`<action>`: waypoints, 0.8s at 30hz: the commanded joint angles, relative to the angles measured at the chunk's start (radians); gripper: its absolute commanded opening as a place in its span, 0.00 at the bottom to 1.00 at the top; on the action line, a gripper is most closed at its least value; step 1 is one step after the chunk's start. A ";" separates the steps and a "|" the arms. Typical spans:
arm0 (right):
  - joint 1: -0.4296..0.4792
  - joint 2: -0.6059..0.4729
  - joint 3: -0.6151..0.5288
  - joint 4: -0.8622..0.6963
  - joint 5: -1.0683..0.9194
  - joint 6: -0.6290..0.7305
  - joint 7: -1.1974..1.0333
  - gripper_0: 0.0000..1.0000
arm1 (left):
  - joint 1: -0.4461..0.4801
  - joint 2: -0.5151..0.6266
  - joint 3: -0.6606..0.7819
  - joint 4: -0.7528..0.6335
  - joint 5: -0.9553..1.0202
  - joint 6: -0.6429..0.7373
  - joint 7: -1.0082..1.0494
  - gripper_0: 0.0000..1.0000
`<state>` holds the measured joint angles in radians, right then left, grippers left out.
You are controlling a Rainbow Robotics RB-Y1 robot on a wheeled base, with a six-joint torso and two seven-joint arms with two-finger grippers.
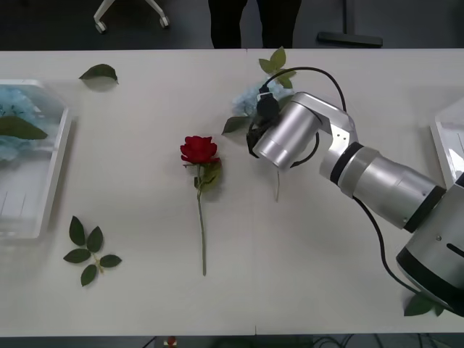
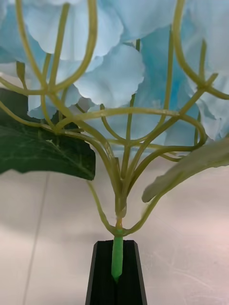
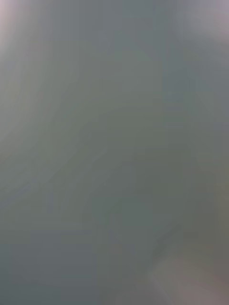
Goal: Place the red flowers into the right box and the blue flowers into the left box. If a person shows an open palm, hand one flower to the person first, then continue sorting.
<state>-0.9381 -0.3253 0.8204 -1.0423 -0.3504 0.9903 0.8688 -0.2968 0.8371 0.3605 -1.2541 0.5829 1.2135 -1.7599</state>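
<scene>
Your worktop [image 1: 326,290] carries the left box [image 1: 51,181] at its left edge, blue blooms already inside, so sorting is partway done. Your right pincer [image 2: 117,267] is clamped on the blue flower [image 2: 119,95] high on its stem, mid-worktop toward the far side, likely bound leftward. Nearby lies one red rose [image 1: 199,150]. The right box [image 1: 451,138] is cut off; the left wrist view tells you nothing

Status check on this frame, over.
Right gripper shut on blue flower stem, mid-table. One red rose unsorted. Left box holds blue flowers. Path clear.
</scene>
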 commanded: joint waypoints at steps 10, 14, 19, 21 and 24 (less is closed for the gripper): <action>0.018 -0.270 -0.103 -0.355 -0.197 -0.078 0.090 0.00 | -0.024 0.037 0.057 -0.433 0.201 0.394 -0.006 1.00; 0.114 -0.351 -0.182 -0.487 -0.302 -0.191 0.205 0.00 | -0.022 -0.004 0.003 -0.488 0.313 0.304 -0.003 1.00; 0.248 -0.408 -0.319 -0.659 -0.421 -0.271 0.369 0.00 | -0.022 -0.066 -0.041 -0.525 0.474 0.205 -0.019 1.00; 0.308 -0.414 -0.363 -0.719 -0.464 -0.314 0.440 0.00 | -0.022 -0.098 -0.055 -0.525 0.561 0.179 -0.047 1.00; 0.361 -0.413 -0.411 -0.768 -0.548 -0.357 0.533 0.00 | -0.016 -0.141 -0.071 -0.539 0.646 0.172 -0.127 1.00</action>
<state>-0.5857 -0.7298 0.4182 -1.7531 -0.8433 0.6524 1.2842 -0.2970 0.7205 0.2935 -1.7558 1.1851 1.3957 -1.7764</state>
